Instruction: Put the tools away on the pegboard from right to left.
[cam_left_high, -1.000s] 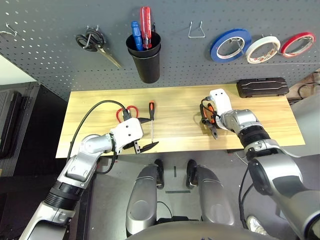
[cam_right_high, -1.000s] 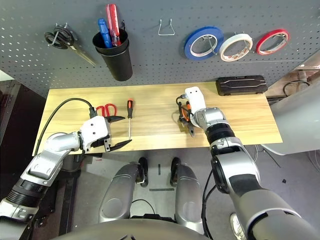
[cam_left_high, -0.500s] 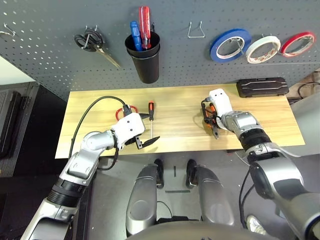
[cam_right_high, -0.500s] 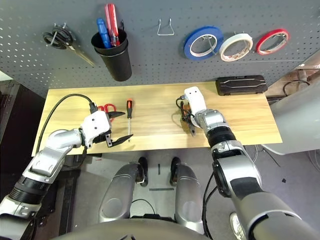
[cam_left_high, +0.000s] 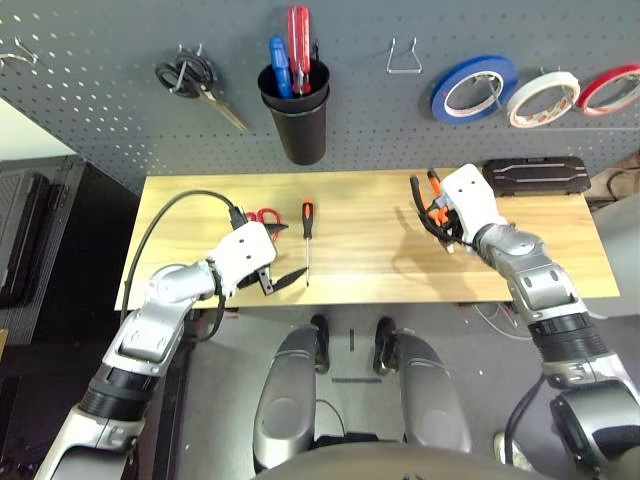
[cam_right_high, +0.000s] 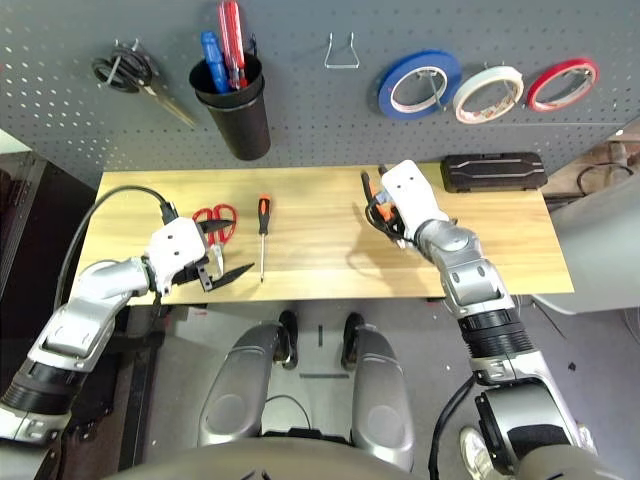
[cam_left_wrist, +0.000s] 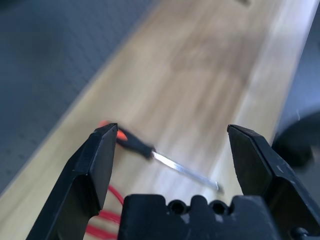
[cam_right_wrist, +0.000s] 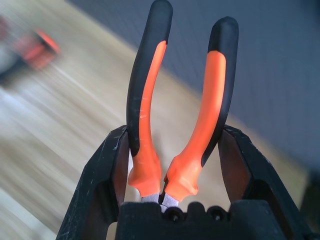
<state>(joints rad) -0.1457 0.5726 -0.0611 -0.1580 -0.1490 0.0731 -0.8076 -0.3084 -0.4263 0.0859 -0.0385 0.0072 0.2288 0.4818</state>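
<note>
My right gripper (cam_right_wrist: 170, 197) clamps the orange-and-black pliers (cam_right_wrist: 177, 110) near their joint, handles pointing away from it, raised above the desk (cam_left_high: 360, 250). My left gripper (cam_left_wrist: 175, 165) stands open well above the desk, left of the screwdriver (cam_right_high: 262, 232), red-handled scissors (cam_right_high: 215, 218) beside it.

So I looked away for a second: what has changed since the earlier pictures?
The right gripper, shut on the pliers, has lifted them off the table. The left gripper stays open beside the screwdriver and red-handled scissors, both unmoved.
</note>
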